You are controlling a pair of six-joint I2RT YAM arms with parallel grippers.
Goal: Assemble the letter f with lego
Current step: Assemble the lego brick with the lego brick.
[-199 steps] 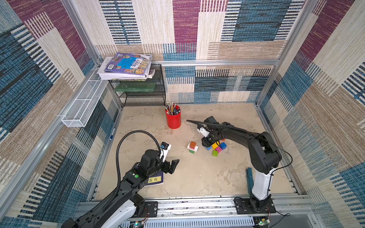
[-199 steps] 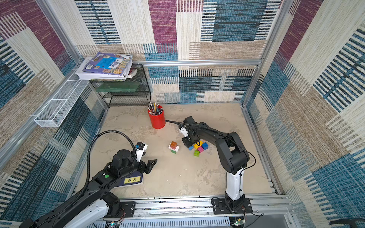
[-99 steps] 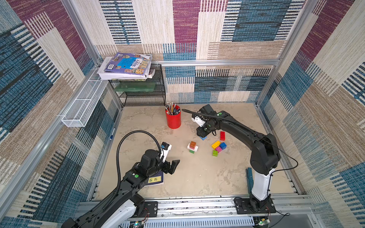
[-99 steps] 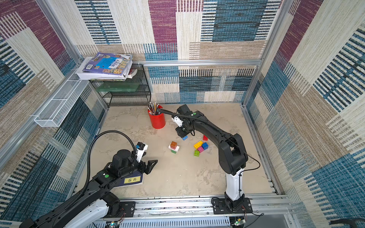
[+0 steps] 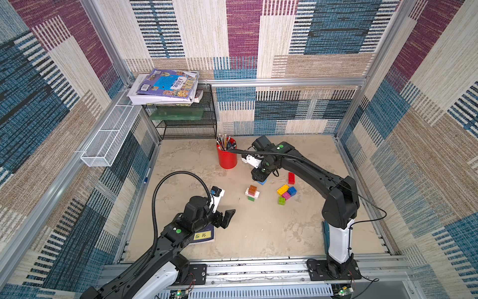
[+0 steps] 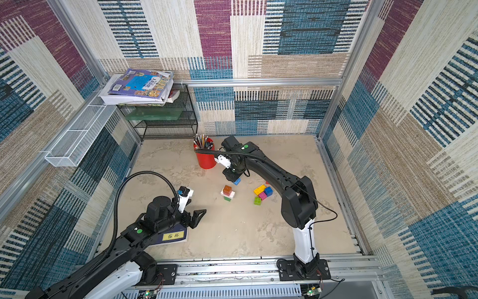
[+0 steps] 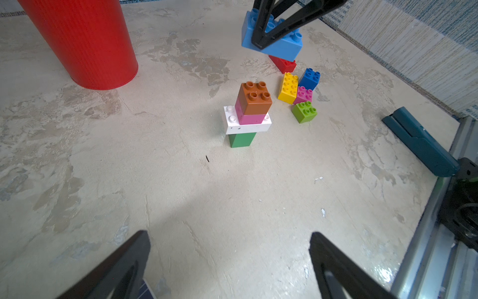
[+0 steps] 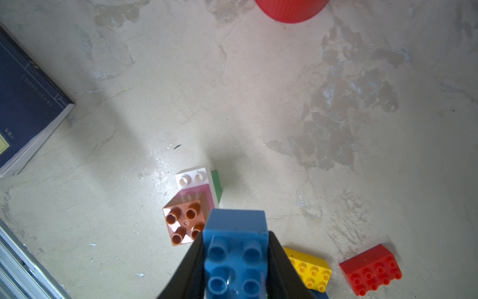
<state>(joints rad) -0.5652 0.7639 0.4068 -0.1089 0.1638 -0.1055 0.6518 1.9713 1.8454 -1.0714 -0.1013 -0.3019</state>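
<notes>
Bright and even in both top views, crisp mid-frame, bowed outward toward the edges. Soft, faint shadows only, pooling beside the brick stack (image 7: 247,114). Wet-looking glare on the tabletop (image 7: 382,271) in the left wrist view. Washed-out white patches on the brown brick (image 8: 185,224); blue brick (image 8: 236,248) close up, slightly soft.
</notes>
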